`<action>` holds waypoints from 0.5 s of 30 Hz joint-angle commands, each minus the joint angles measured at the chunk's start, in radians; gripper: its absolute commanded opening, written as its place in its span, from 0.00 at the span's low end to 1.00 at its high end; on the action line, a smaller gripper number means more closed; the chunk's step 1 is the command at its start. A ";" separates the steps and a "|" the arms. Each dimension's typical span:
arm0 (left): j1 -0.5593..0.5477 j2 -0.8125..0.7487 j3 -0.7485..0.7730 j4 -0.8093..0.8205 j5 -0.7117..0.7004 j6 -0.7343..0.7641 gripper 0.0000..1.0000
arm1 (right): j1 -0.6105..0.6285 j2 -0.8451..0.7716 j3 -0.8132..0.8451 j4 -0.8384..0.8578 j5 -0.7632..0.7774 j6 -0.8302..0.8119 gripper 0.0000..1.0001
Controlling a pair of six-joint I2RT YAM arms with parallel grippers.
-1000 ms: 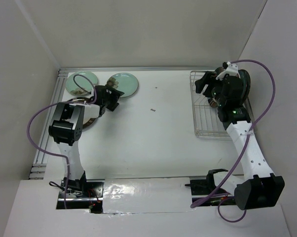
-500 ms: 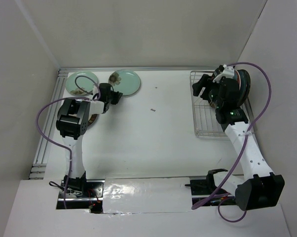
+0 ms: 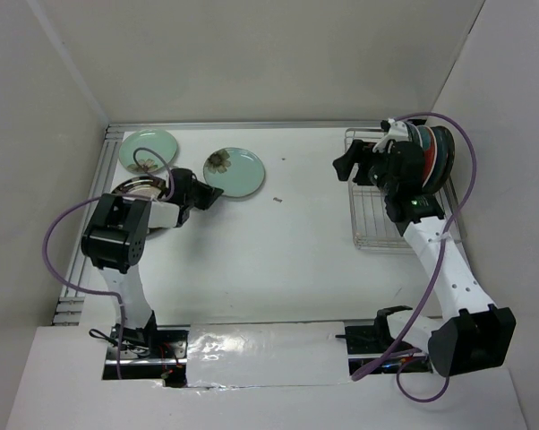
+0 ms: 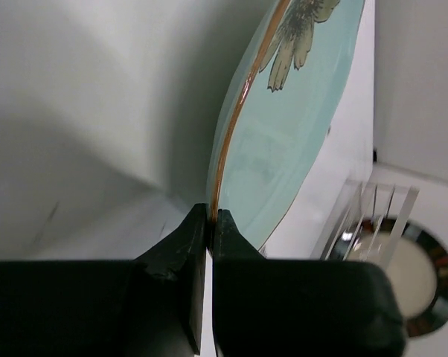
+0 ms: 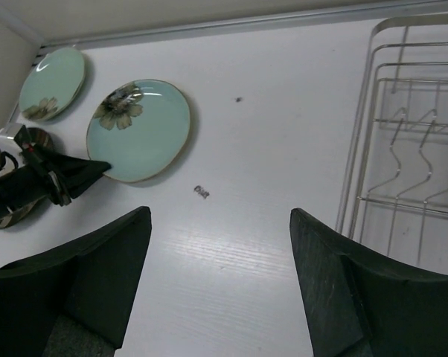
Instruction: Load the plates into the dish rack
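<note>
My left gripper [image 3: 201, 193] is shut on the near-left rim of a mint green plate [image 3: 235, 172] with a flower print. The left wrist view shows the thin orange-edged rim of that plate [image 4: 298, 134] pinched between the two fingertips of the left gripper [image 4: 210, 217]. A second mint plate [image 3: 147, 150] lies at the back left. A cream plate with a dark striped rim [image 4: 421, 286] sits under the left arm. The dish rack [image 3: 377, 215] stands at the right, with several teal and red-orange plates [image 3: 433, 152] upright at its far end. My right gripper [image 5: 220, 216] hangs open and empty over bare table left of the rack [image 5: 402, 149].
A small dark speck [image 5: 202, 192] lies on the table between the held plate [image 5: 138, 130] and the rack. White walls close off the back and sides. A metal rail [image 3: 90, 224] runs along the left edge.
The left gripper has shut on the mint plate's rim and drawn the plate nearer and rightward. The right gripper has moved a little left and nearer, still high above the table.
</note>
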 commanded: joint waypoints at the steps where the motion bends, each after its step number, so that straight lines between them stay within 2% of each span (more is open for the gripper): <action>1: -0.007 -0.125 -0.073 0.182 0.166 0.112 0.00 | 0.025 0.021 0.047 -0.011 -0.127 -0.013 0.82; 4: -0.007 -0.219 -0.161 0.279 0.300 0.112 0.00 | 0.036 0.047 0.038 -0.011 -0.193 0.007 0.85; 9: -0.007 -0.354 -0.207 0.363 0.456 0.100 0.00 | 0.065 0.065 -0.008 0.045 -0.249 0.053 0.86; 15: -0.018 -0.429 -0.237 0.441 0.646 0.080 0.00 | 0.110 0.128 -0.019 0.093 -0.313 0.074 0.86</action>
